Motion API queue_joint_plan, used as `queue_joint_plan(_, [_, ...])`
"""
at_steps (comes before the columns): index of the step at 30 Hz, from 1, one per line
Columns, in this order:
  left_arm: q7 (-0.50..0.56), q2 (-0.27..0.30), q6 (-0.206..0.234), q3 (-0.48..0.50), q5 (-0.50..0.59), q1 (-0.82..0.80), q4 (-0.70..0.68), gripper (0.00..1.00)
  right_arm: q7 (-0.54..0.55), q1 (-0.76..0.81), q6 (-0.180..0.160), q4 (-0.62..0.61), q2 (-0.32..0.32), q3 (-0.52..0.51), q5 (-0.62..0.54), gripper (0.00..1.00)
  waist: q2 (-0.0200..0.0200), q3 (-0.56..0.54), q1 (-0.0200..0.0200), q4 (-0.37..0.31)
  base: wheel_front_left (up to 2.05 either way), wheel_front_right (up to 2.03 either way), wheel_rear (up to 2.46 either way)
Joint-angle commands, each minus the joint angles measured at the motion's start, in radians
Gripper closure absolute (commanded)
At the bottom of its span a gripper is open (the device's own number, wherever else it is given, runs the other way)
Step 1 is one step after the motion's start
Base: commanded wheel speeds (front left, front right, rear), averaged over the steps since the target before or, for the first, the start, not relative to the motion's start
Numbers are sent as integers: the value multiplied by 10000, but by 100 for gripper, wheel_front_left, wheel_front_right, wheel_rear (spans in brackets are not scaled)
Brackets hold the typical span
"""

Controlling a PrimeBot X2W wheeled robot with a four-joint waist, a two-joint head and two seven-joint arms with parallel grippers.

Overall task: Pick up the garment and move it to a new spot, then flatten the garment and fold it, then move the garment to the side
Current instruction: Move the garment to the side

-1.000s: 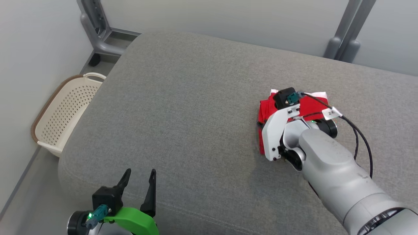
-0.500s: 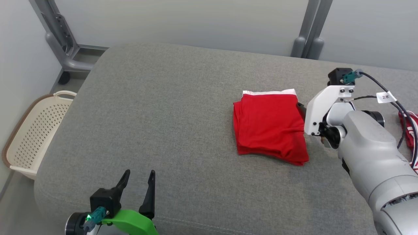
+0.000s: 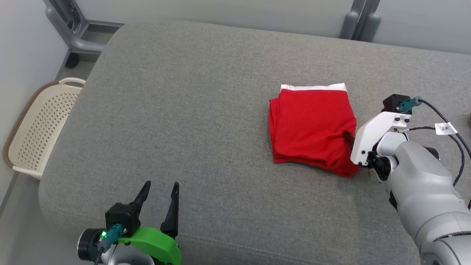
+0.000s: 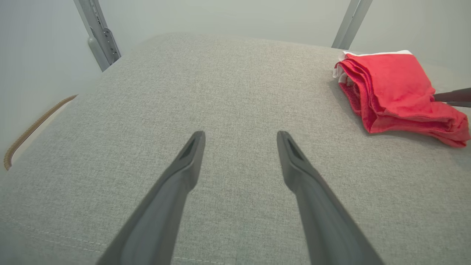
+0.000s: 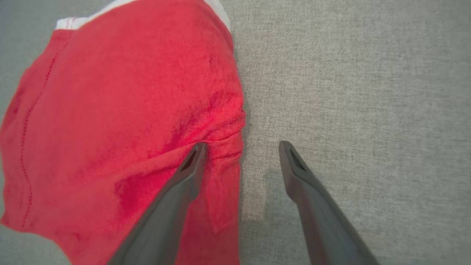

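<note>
our released right gripper [image 5: 241, 145] straddles the right edge of the garment [image 5: 121, 110], and we fear closing catches only top layers, unfolding it.

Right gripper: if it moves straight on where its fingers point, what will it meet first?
The red garment. The right gripper is open at its edge: one finger lies over the cloth, the other over the grey cushion. Whether it touches is unclear.

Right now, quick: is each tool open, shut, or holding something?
Left tool: open, empty, over bare grey cushion.
Right tool: open, gripping nothing, astride the red garment's edge.
</note>
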Motion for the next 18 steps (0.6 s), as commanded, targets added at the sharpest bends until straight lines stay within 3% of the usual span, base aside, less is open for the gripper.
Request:
queue_joint_plan(1, [-76,-24,-48,10,44,-166,50,0,-34,184,-9,6,109,-196,-157,0,0,155,0,134,0,0,0])
queue_joint_plan(9, [-86,-81,-96,-71,18,-270,179,0,233,412,-9,22,499,-1272,-848,0,0,183,0,264,0,0,0])
queue_joint_plan(10, [-88,-89,-105,-80,13,-285,197,0,243,470,-9,25,530,-1438,-950,11,0,171,0,283,0,0,0])
queue_joint_plan(12, [-83,-105,-136,-115,1,-300,239,0,295,567,-9,33,560,-1768,-1207,51,0,139,0,319,0,0,0])
queue_joint_plan(15, [-77,-111,-123,-145,-12,-277,261,0,314,625,-9,42,591,-2257,-1598,95,0,99,0,361,0,0,0])
queue_joint_plan(16, [-76,-111,-110,-154,-15,-265,265,0,292,647,-9,42,590,-2408,-1776,100,0,88,0,368,0,0,0])
queue_joint_plan(18, [-73,-94,-80,-161,-26,-231,268,0,206,625,-9,36,582,-2695,-2064,100,0,62,0,369,0,0,0])
